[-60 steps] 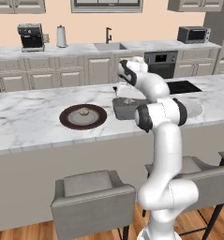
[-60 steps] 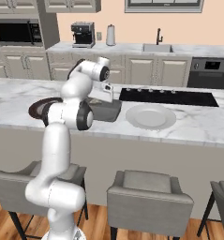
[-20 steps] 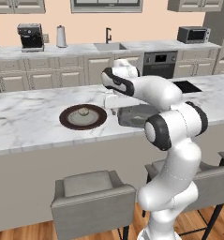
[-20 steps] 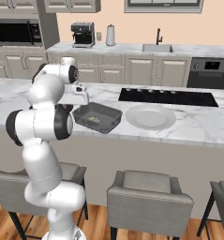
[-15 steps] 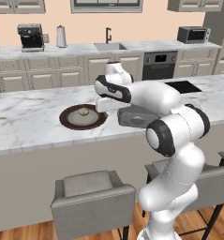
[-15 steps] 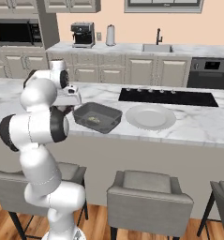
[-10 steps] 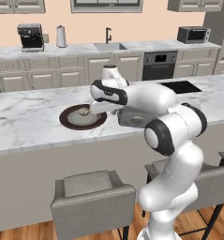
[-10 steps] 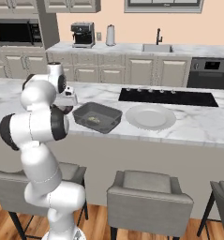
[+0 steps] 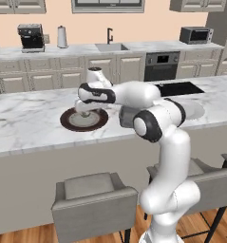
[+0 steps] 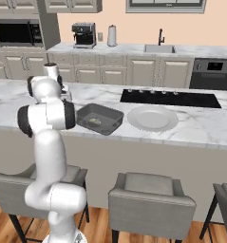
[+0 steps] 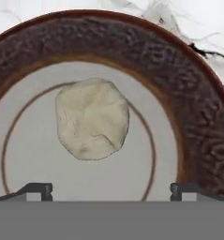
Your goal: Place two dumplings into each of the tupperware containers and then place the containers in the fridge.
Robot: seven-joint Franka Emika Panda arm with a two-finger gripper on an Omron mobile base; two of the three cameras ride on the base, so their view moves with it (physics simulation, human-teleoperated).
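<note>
Above the brown plate (image 11: 197, 117), hand (image 11: 111, 188) held wide open, nothing gripped, one dumpling (image 11: 92, 118) seen just below it.

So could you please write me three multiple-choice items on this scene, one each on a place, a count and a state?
1. Where does the dumpling under the end effector lie?
A. on the dark brown plate
B. on the white plate
C. in the sink

2. How many dumplings show on that plate in the hand view?
A. one
B. three
C. four

3. How is the end effector?
A. open, empty
B. shut on a dumpling
C. holding a container

Answers: 1 A, brown rim surrounds it; 2 A, a single lump; 3 A, fingertips wide apart.
</note>
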